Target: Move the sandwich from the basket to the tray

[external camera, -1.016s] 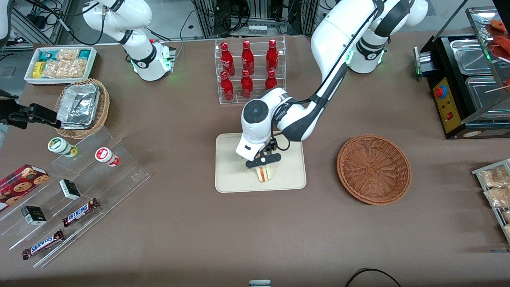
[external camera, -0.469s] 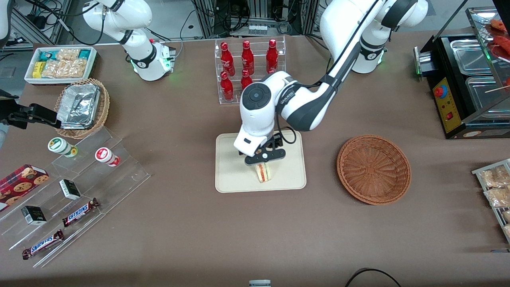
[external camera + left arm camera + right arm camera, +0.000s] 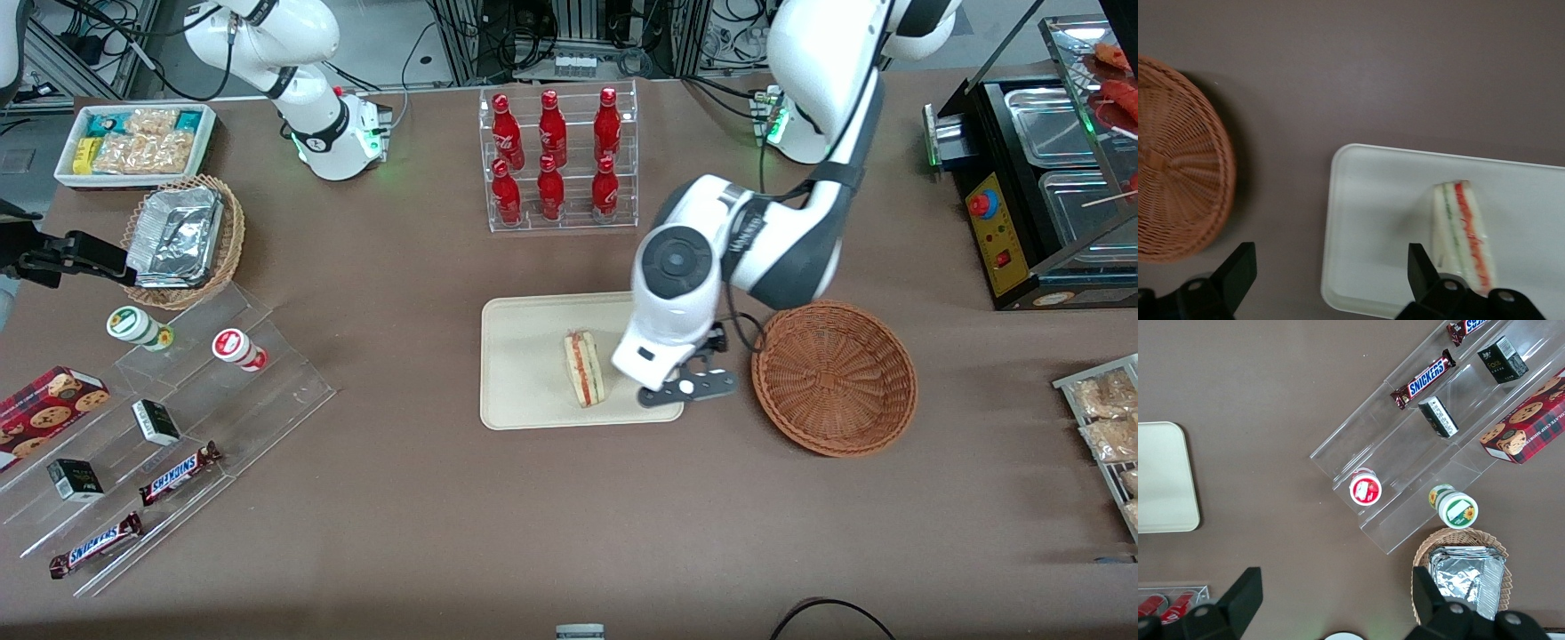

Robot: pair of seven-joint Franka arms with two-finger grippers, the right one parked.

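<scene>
One sandwich [image 3: 583,369] lies on tray [image 3: 524,373]; gripper [image 3: 686,389] spread wide, holding nothing, above tray's edge nearest basket [image 3: 834,378]

Pale sandwich [image 3: 583,368] striped red and green; cream tray [image 3: 524,373]; reddish-brown woven basket [image 3: 834,378].

**A:** Anything readable on that table?

**B:** Mostly the two candy bars [image 3: 180,472] lying on the clear stepped rack [image 3: 169,427] toward the end away from the parked arm. Both wrappers are showing "SNICKERS" in blue letters. The second bar [image 3: 96,545] is sitting nearer the front camera.

**A:** And the red bottles [image 3: 551,142]?

**B:** White script on them, but I'm not making it out. Same with the cookie box [image 3: 49,404] and the small dark boxes [image 3: 156,421].

**A:** The gripper [image 3: 686,389]?

**B:** It's hanging over the tray's [image 3: 524,356] edge, fingers spread, no lettering showing.
</scene>
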